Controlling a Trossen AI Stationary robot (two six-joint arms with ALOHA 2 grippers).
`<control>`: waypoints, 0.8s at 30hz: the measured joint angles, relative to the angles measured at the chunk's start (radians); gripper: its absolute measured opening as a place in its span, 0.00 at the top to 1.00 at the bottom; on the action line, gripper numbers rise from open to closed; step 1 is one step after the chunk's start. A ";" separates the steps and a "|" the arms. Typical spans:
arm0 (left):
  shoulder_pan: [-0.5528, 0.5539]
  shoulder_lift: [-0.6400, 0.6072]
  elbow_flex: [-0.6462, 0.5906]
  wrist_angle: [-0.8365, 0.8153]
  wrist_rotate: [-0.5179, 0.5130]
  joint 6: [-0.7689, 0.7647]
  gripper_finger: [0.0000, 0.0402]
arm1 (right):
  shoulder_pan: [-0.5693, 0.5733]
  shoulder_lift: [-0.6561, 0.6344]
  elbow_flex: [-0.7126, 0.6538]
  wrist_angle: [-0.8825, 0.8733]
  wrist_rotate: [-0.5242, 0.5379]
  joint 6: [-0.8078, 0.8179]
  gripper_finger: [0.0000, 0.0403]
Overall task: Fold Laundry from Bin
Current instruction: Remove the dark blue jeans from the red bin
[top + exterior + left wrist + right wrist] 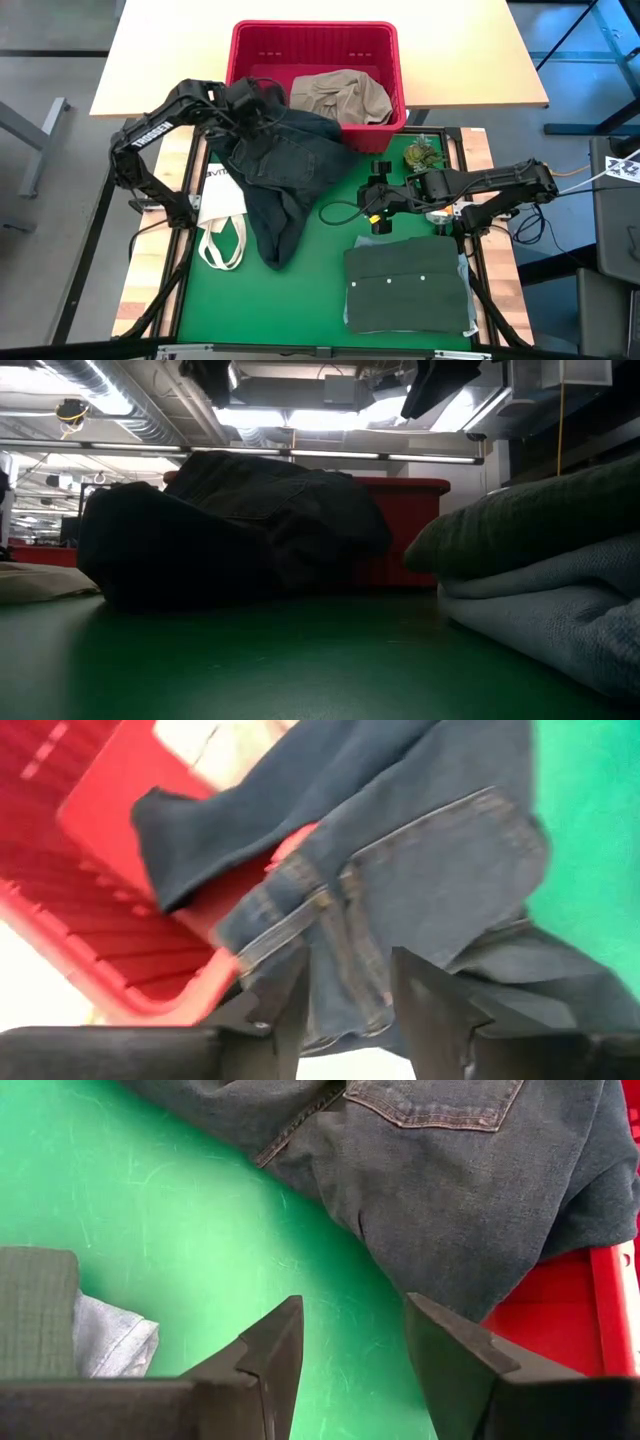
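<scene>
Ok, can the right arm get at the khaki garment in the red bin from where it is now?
Probably yes. The right gripper hovers open over bare green mat, and the khaki garment lies uncovered in the red bin. Only the bin's near rim and the dark jeans draped beside it need clearing.

green table mat (320, 290) carrying: dark jeans (285, 175) lying centre-left | white tote bag (222, 215) sitting left | folded green garment (408, 288) resting near-right
</scene>
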 joint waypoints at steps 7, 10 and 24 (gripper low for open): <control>0.103 0.000 -0.012 -0.021 -0.018 -0.001 0.55 | 0.000 0.000 0.000 0.000 0.000 0.000 0.57; 0.136 0.001 -0.052 -0.022 -0.016 -0.005 0.54 | 0.000 0.000 0.000 0.000 0.000 0.000 0.57; 0.212 0.001 -0.285 0.029 -0.010 0.029 0.59 | 0.000 0.000 0.000 0.000 0.000 0.000 0.57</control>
